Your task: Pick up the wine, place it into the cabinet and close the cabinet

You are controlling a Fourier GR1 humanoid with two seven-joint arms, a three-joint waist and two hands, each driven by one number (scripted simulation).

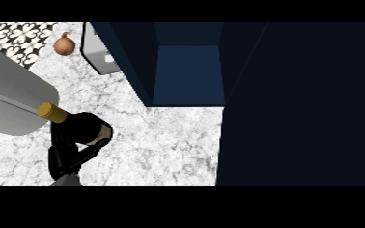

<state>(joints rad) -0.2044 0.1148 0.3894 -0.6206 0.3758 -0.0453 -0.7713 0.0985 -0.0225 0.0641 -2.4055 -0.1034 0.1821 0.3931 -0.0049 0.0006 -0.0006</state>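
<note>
The left hand (68, 154) curls round the wine (80, 124), its gold cap pointing up-left.

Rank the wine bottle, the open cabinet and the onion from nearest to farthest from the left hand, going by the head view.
1. wine bottle: held in the left hand, at the view's lower left.
2. cabinet: open, up and to the right of the hand.
3. onion: far back on the counter, upper left.

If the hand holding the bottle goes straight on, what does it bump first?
The left hand, curled round the wine bottle, points up-view: probably the left wall of the open cabinet first. Depth is unclear.
</note>
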